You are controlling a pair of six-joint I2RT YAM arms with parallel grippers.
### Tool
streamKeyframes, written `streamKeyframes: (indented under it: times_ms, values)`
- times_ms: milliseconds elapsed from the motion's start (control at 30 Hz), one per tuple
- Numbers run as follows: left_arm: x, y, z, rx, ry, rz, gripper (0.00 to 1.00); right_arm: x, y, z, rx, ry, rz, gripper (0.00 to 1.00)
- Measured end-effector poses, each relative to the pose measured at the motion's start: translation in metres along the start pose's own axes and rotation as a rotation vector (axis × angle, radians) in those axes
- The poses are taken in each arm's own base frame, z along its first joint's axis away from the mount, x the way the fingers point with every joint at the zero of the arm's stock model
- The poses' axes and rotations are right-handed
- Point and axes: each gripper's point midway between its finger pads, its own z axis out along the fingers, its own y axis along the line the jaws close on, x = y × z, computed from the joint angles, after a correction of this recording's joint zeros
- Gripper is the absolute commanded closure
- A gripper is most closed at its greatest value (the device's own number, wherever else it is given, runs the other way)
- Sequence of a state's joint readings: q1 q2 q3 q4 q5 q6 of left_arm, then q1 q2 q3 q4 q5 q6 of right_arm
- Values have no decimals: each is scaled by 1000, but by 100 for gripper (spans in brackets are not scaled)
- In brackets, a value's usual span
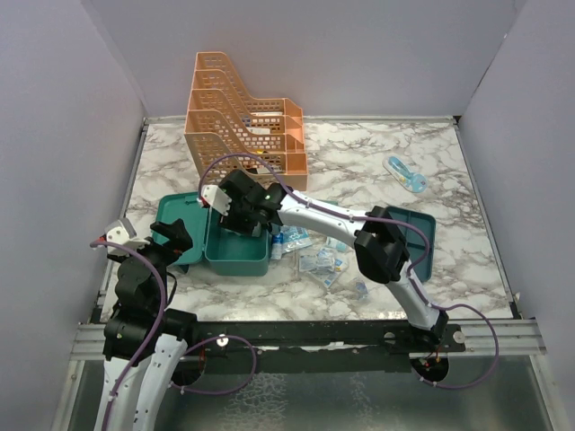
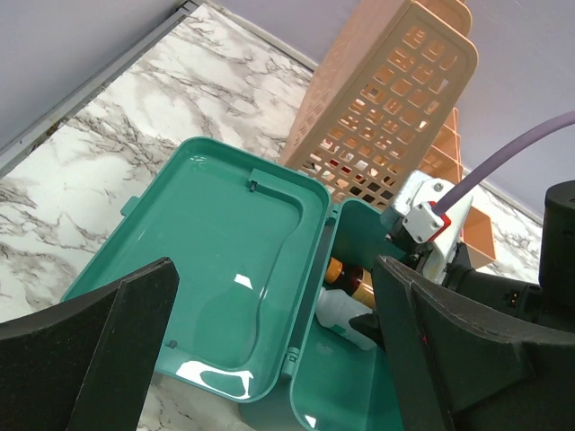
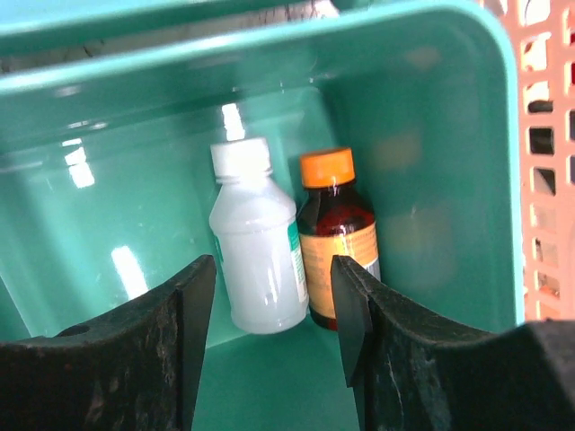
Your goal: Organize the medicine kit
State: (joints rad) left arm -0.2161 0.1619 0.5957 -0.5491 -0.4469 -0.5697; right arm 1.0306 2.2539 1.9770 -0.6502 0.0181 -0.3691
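Observation:
The teal medicine kit (image 1: 235,255) lies open, its lid (image 1: 182,215) flat to the left. In the right wrist view a white bottle (image 3: 256,256) and an amber bottle with an orange cap (image 3: 340,235) lie side by side against the box's wall (image 3: 431,135). My right gripper (image 3: 272,269) is open inside the box, its fingertips just short of the bottles and holding nothing; it also shows in the top view (image 1: 235,212). My left gripper (image 2: 274,269) is open and empty above the lid (image 2: 216,260), at the kit's left end (image 1: 171,241). The teal divided tray (image 1: 420,235) lies to the right.
The orange perforated file rack (image 1: 243,121) stands right behind the kit. Several small sachets (image 1: 319,258) lie on the marble between the box and the tray. A blue item (image 1: 406,174) lies at the back right. Grey walls enclose the table.

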Motion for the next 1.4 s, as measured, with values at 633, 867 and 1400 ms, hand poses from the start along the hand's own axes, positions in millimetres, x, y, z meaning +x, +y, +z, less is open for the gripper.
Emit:
streamKeyframes:
  times_ms: [633, 867, 1400]
  values:
    - [8, -5, 12, -11, 43, 23, 7, 9, -5, 14, 65, 53, -81, 69]
    - [10, -5, 15, -18, 53, 30, 7, 11, -4, 16, 67, 46, -95, 71]
    - [16, -6, 27, -40, 81, 47, 7, 17, 4, 18, 56, 56, -129, 79]
